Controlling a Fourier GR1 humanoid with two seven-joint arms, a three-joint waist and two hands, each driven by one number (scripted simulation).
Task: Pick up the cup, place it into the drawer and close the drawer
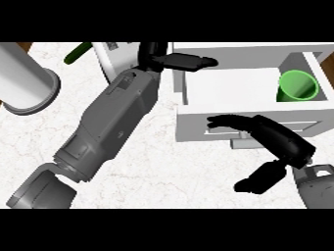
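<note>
Green cup (298, 87) stands upright inside the open white drawer (227, 93), at the drawer's right end, w/ its open mouth facing up toward the viewer and its rim near the right wall. Rest of the drawer floor is bare white. Drawer front panel (256, 122) faces the lower edge of the view.

Right hand (281, 139): black, fingers stretched out and relaxed, holding nothing; fingertips lie across the drawer front panel, pointing left; thumb hangs below, apart from the panel. Grey right forearm (325, 188) enters at lower right.

Left hand (177, 60): at the drawer's upper left corner, fingers extended rightward over the rear left edge of the drawer, not curled round anything; whether they touch the wall can't be told. Grey left forearm (115, 120) runs diagonally from lower left across the marbled white counter (162, 171).

Also on the counter: white cylinder (14, 73) at upper left w/ flared base; a dark green elongated object (77, 52) near the top edge, partly hidden, type unclear.
</note>
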